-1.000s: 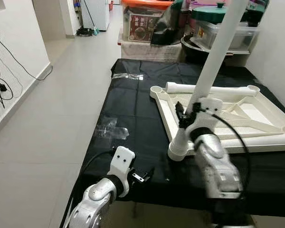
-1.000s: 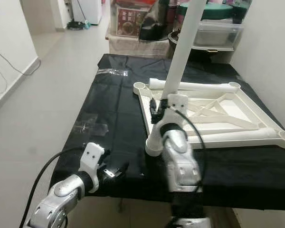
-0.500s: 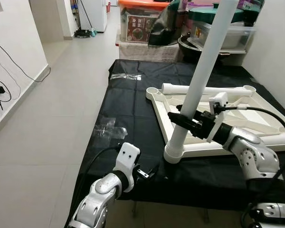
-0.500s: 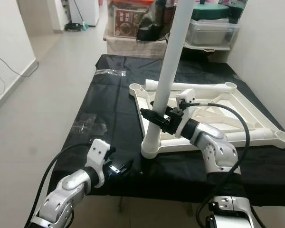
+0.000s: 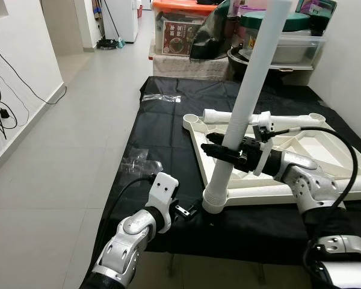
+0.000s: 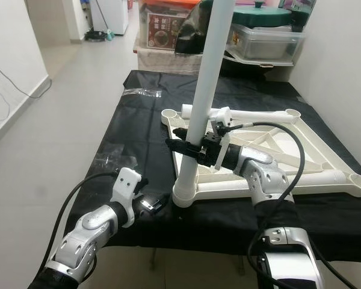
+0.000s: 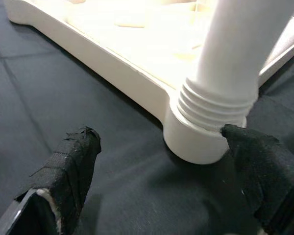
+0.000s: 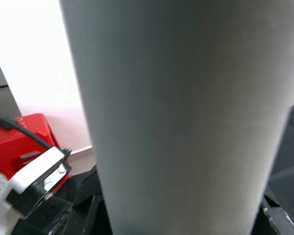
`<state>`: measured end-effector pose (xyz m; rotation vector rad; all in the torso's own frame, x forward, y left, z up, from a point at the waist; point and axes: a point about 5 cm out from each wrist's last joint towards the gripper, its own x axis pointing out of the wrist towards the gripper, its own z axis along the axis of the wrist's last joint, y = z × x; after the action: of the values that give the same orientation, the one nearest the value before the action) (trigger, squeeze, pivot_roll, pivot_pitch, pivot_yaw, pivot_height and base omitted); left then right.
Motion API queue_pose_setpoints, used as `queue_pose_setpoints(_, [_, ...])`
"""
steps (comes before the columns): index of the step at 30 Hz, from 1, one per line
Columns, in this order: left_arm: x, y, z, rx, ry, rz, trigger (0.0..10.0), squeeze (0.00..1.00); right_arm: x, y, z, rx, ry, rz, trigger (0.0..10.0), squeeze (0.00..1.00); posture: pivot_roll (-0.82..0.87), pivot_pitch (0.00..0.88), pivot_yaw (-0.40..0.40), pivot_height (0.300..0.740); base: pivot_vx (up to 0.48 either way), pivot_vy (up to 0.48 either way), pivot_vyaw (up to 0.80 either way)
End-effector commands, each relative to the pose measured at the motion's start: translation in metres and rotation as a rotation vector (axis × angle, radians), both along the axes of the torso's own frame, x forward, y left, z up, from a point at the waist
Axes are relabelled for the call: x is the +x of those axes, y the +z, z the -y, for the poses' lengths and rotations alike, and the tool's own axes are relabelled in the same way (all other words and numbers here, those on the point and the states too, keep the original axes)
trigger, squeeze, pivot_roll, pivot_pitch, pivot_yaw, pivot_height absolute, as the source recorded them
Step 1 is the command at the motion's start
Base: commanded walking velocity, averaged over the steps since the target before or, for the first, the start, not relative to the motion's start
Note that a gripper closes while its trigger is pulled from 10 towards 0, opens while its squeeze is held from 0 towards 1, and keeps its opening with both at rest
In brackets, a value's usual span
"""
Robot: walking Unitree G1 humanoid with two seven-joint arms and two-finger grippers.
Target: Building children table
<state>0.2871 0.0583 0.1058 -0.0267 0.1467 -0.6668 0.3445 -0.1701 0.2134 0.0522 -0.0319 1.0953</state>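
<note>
R gripper, now swung round from in front to the side, grips the white leg w/ fingers clamped, leg upright in the near corner socket of the upturned tabletop on black cloth, while L gripper, fingers apart, flanks the socket, so leg is prob. being screwed home.

My right end effector clamps the leg: smooth white plastic, matt, with ridged threads at its base. The frame is cream plastic with a soft sheen. Under it, the cloth lies black and matt, faintly creased. My left end effector's fingers wear rough, frayed black fabric tape. My arms gleam, glossy silver. The floor is pale, glossy tile.
</note>
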Motion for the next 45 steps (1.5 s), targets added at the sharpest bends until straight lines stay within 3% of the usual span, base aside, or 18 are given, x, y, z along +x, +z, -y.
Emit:
queue_pose_setpoints(1, [-0.002,-0.005,-0.001,0.008,-0.006,-0.011,10.0,0.00,-0.002,-0.012,-0.006,0.002,-0.032,-0.033,0.0,0.00,0.10,0.000,-0.069,0.740,0.000,0.000,0.00])
queue_pose_setpoints(4, [-0.002,-0.005,-0.001,0.005,-0.009,-0.015,10.0,0.00,0.000,-0.013,-0.005,0.020,-0.144,-0.031,0.0,0.00,0.10,0.000,-0.069,0.740,0.000,0.000,0.00])
queue_pose_setpoints(6, [-0.002,-0.006,-0.001,-0.002,-0.013,-0.021,10.0,0.00,0.008,-0.014,0.007,0.035,-0.502,-0.034,0.0,0.00,0.08,0.000,-0.051,0.740,0.000,0.000,0.00])
queue_pose_setpoints(7, [-0.002,-0.006,-0.001,-0.002,-0.013,-0.021,10.0,0.00,0.008,-0.014,0.007,0.035,-0.502,-0.034,0.0,0.00,0.08,0.000,-0.051,0.740,0.000,0.000,0.00])
queue_pose_setpoints(8, [-0.002,-0.006,-0.001,-0.002,-0.019,-0.023,10.0,0.00,0.010,-0.016,0.016,0.041,-0.716,-0.054,0.0,0.00,0.07,0.000,-0.048,0.740,0.000,0.000,0.00])
queue_pose_setpoints(9, [-0.002,-0.006,-0.001,-0.002,-0.019,-0.023,10.0,0.00,0.010,-0.016,0.016,0.041,-0.716,-0.054,0.0,0.00,0.07,0.000,-0.048,0.740,0.000,0.000,0.00])
queue_pose_setpoints(11, [-0.001,-0.007,0.000,-0.002,-0.029,-0.023,10.0,0.00,0.007,-0.020,0.030,0.038,-1.039,-0.082,0.0,0.00,0.07,0.000,-0.044,0.740,0.000,0.000,0.00])
queue_pose_setpoints(16, [-0.001,-0.007,0.001,-0.002,-0.034,-0.023,10.0,0.00,0.003,-0.022,0.033,0.039,-1.153,-0.085,0.0,0.00,0.06,0.000,-0.041,0.740,0.000,0.000,0.00])
queue_pose_setpoints(19, [-0.002,-0.008,0.001,0.001,-0.039,-0.023,10.0,0.00,-0.011,-0.025,0.024,0.097,-1.405,-0.117,0.0,0.00,0.07,0.000,-0.051,0.740,0.000,0.000,0.00])
queue_pose_setpoints(22, [-0.002,-0.008,0.001,0.001,-0.039,-0.023,10.0,0.00,-0.011,-0.025,0.024,0.097,-1.405,-0.117,0.0,0.00,0.07,0.000,-0.051,0.740,0.000,0.000,0.00])
queue_pose_setpoints(23, [-0.002,-0.008,0.001,0.003,-0.038,-0.023,10.0,0.00,-0.017,-0.025,0.019,0.136,-1.518,-0.142,0.0,0.00,0.08,0.000,-0.053,0.740,0.000,0.000,0.00])
queue_pose_setpoints(27, [-0.003,-0.009,0.001,0.005,-0.037,-0.022,10.0,0.00,-0.020,-0.023,0.012,0.167,-1.572,-0.147,0.0,0.00,0.08,0.000,-0.056,0.740,0.000,0.000,0.00])
queue_pose_setpoints(28, [-0.004,-0.010,0.001,0.006,-0.036,-0.022,10.0,0.00,-0.018,-0.022,0.006,0.180,-1.556,-0.132,10.0,0.00,0.07,0.000,-0.052,0.740,0.000,0.000,0.00])
queue_pose_setpoints(29, [-0.005,-0.010,0.001,0.006,-0.037,-0.023,10.0,0.00,-0.015,-0.020,-0.001,0.185,-1.463,-0.074,10.0,1.00,0.07,0.000,-0.051,0.740,0.000,0.000,0.00])
queue_pose_setpoints(35, [-0.005,-0.012,0.001,0.005,-0.043,-0.027,10.0,0.00,-0.013,-0.021,-0.003,0.176,-1.324,0.008,10.0,1.00,0.06,0.000,-0.046,0.740,0.000,0.000,0.00])
queue_pose_setpoints(36, [-0.005,-0.013,0.002,0.005,-0.048,-0.028,10.0,0.00,-0.013,-0.022,0.001,0.179,-1.215,0.025,10.0,0.00,0.06,0.000,-0.046,0.740,0.000,0.000,0.00])
queue_pose_setpoints(41, [-0.004,-0.015,0.004,0.007,-0.057,-0.032,10.0,0.00,-0.015,-0.028,0.017,0.074,-0.849,0.006,10.0,0.00,0.05,0.000,-0.043,0.740,0.000,0.000,0.00])
queue_pose_setpoints(45, [-0.003,-0.015,0.004,0.007,-0.058,-0.032,10.0,0.00,-0.016,-0.027,0.020,0.061,-0.756,0.001,10.0,0.00,0.05,0.000,-0.041,0.740,0.000,0.000,0.00])
